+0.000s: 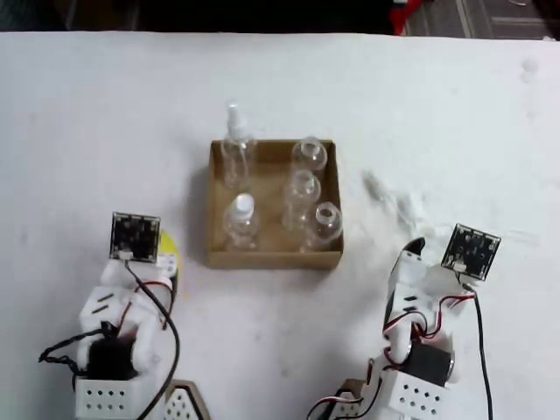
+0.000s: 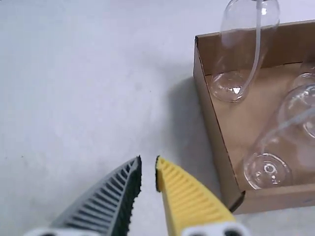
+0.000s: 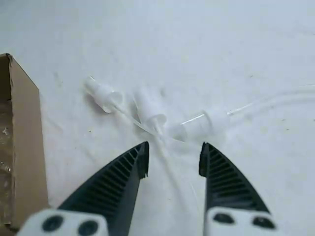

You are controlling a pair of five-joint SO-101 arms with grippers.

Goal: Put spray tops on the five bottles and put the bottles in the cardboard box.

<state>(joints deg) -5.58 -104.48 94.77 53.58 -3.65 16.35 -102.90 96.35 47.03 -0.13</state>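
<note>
The white table (image 1: 87, 105) is lit brightly and evenly from above, its surface almost washed out in the high view. A soft, pale shadow is cast by the cardboard box (image 1: 273, 259) toward the table's left edge. Small glints are seen on the clear bottles (image 2: 231, 83). Only faint shadows are thrown by the spray tops (image 3: 150, 110). Beyond the table's far edge, darkness is seen.
</note>
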